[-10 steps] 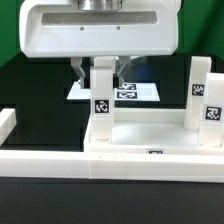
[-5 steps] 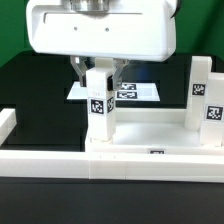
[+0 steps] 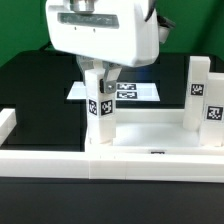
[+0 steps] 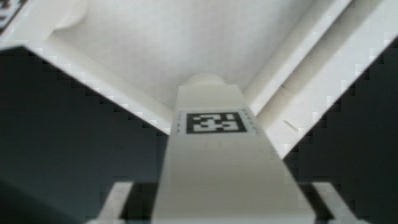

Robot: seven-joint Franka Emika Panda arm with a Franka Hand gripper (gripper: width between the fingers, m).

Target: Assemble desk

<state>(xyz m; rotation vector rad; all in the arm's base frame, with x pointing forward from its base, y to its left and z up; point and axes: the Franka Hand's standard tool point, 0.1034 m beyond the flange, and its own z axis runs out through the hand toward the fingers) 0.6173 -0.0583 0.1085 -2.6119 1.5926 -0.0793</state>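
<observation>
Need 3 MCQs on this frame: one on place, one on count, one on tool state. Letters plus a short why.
1. Where does the leg in the tool stand?
A. flat on the black table
B. upright at the tabletop's corner on the exterior view's left
C. on the marker board

2. How many legs stand upright at the tabletop's end on the exterior view's right?
A. none
B. two
C. four

3. What state is the tool in?
A. open, away from any part
B. shut on the leg
C. out of view

Answers: 1 B, the leg rises from that corner of the tray. 2 B, a rear leg and a front leg stand there. 3 B, the wrist view shows both fingers flanking the leg.
</observation>
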